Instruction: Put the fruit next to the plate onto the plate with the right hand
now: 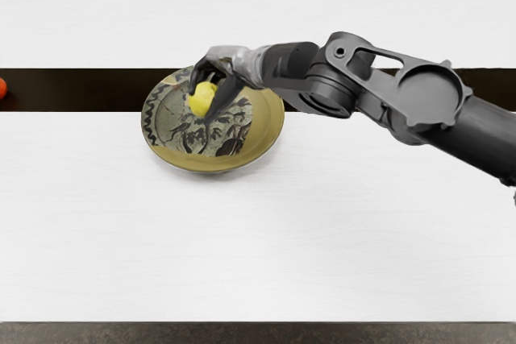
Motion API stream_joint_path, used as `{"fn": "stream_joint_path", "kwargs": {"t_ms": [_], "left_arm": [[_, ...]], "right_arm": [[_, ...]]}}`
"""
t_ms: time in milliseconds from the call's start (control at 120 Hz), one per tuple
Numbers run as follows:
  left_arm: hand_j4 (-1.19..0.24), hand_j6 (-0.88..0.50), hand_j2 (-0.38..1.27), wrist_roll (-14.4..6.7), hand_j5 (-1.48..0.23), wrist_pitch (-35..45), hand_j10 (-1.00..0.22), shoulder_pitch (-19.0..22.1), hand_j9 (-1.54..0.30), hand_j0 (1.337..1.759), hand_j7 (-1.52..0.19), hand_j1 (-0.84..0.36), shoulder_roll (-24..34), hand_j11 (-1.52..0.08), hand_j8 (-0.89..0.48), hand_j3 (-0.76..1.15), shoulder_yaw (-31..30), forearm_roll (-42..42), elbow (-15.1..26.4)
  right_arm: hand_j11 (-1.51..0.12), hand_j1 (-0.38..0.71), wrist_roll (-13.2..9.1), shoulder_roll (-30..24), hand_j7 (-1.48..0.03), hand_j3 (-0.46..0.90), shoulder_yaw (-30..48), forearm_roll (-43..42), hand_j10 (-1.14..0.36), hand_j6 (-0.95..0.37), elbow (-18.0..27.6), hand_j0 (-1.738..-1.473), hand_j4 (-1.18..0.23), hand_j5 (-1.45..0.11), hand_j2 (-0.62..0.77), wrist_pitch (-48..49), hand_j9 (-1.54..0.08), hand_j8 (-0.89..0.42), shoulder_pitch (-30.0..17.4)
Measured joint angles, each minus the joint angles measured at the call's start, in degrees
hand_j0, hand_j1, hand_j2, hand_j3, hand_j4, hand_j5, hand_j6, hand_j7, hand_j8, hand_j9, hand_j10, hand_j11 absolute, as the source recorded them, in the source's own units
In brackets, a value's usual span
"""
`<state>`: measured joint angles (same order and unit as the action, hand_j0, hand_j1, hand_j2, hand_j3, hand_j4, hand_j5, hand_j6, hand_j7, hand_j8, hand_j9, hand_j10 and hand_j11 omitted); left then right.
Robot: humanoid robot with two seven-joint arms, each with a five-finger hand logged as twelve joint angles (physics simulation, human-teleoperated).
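A yellow fruit [202,99] is held over the olive plate [262,128] with its dark painted pattern, at the plate's upper left part. My right hand [216,78] is curled around the fruit, thumb and fingers on either side. Whether the fruit touches the plate surface I cannot tell. The right arm reaches in from the right edge, across the dark gap between the two white table surfaces. The left arm is out of view.
A small red-orange object [2,88] lies at the far left edge in the dark gap [72,90]. White tabletop [258,231] stretches in front of the plate, and a second white surface [242,18] lies behind it.
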<state>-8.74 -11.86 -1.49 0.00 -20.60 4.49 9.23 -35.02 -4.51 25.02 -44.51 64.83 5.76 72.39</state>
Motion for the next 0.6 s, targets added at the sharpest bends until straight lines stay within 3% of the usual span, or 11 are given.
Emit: {"fn": "stream_joint_path", "kwargs": {"t_ms": [167,392,500,600], "left_arm": [[-0.23,-0.23,0.05,0.0,-0.3,0.0,-0.23,0.0,-0.3,1.658,-0.3,0.07,0.0,-0.3,-0.23,0.0,0.0,0.0,0.0],[-0.23,-0.23,0.05,0.0,-0.3,0.0,-0.23,0.0,-0.3,1.658,-0.3,0.07,0.0,-0.3,-0.23,0.0,0.0,0.0,0.0],[-0.23,-0.23,0.05,0.0,-0.3,0.0,-0.23,0.0,-0.3,1.658,-0.3,0.07,0.0,-0.3,-0.23,0.0,0.0,0.0,0.0],[-0.23,-0.23,0.05,0.0,-0.3,0.0,-0.23,0.0,-0.3,1.658,-0.3,0.07,0.0,-0.3,-0.23,0.0,0.0,0.0,0.0]], "right_arm": [[-1.2,0.24,0.0,3.4,-1.13,0.0,-1.8,-4.7,-0.59,-0.44,-2.8,-1.641,-0.82,-1.19,0.13,-0.1,-1.22,-0.36,0.1],[-1.18,0.26,0.0,4.4,-1.12,0.0,-2.5,-6.7,-0.59,-0.43,-4.2,-1.641,-0.8,-1.19,0.15,-0.1,-1.21,-0.32,0.1],[-1.06,0.24,0.0,4.5,-1.0,0.0,-2.4,-6.8,-0.64,-0.45,-4.4,-1.645,-0.8,-1.05,0.13,-0.2,-1.07,-0.38,0.1],[-0.9,0.21,0.0,4.5,-0.86,0.0,-2.4,-6.8,-0.67,-0.49,-4.8,-1.65,-0.68,-0.88,0.09,-0.2,-0.9,-0.42,0.1]]}}
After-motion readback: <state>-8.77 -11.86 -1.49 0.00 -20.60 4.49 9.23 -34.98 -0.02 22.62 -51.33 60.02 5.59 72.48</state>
